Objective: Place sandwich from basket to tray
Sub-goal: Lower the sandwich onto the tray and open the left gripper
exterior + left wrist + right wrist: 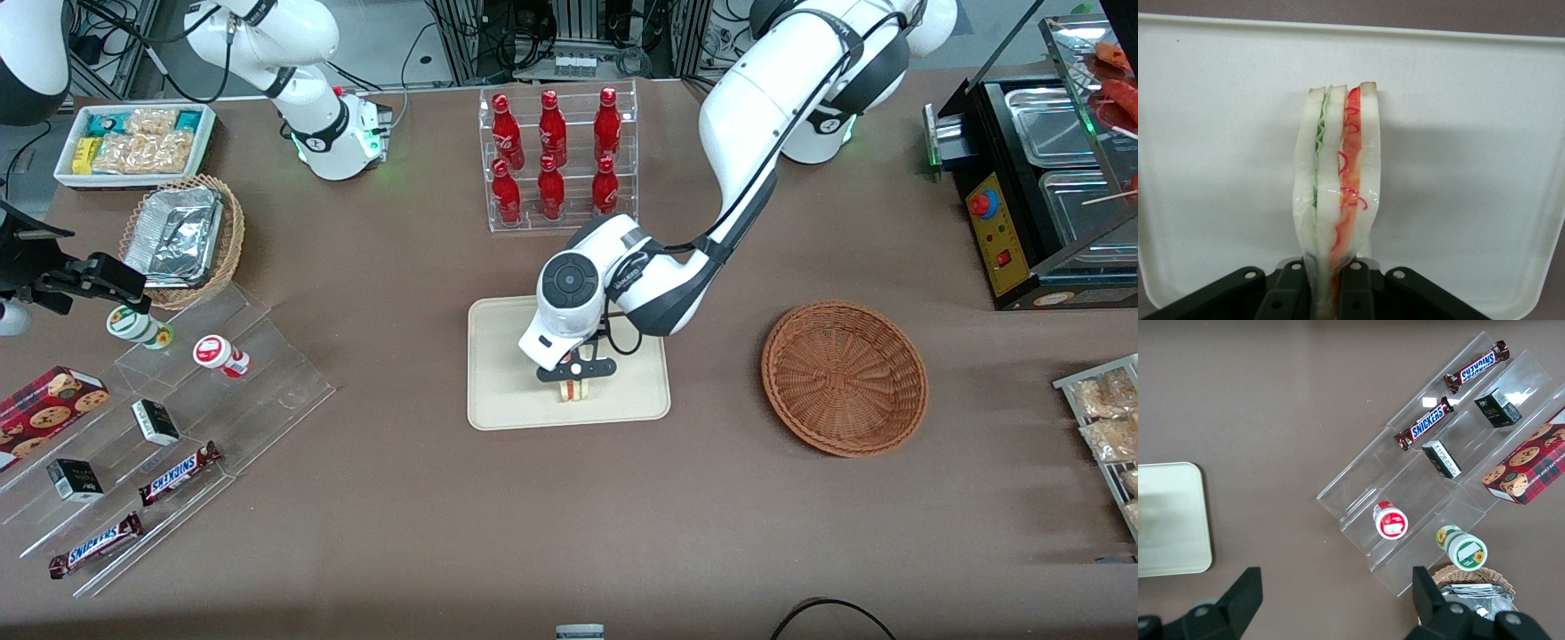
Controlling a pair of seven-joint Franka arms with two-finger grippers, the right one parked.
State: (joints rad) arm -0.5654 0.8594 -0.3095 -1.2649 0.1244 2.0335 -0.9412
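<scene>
Over the tray point(507, 356) in the front view, the left arm's gripper point(575, 378) hangs low with the sandwich point(575, 390) pinched between its fingers, the wedge standing on edge near the middle of the tray. The tray is a flat cream rectangle with rounded corners and a low rim, lying on the brown counter point(569, 533). Beside it, toward the working arm's end, sits the basket point(845, 378) — one round, shallow bowl of reddish-brown woven wicker. Farther from the camera stands a clear acrylic rack point(558, 158) with six red bottles in two tiers of three. Toward the parked arm's end, clear stepped shelves point(160, 444) carry two Snickers bars, two small dark boxes and two round lidded cups.

In the left wrist view, the sandwich point(1338, 187) shows three pale bread slices with one green layer and one red layer between them, all under a glossy clear wrap. The black fingers point(1288, 293) clamp its narrow end from both sides. The tray point(1471, 167) beneath is smooth and matte.

In the right wrist view, one end of the tray point(1171, 520) lies on the counter point(1271, 407), well apart from the stepped shelves point(1438, 473).
</scene>
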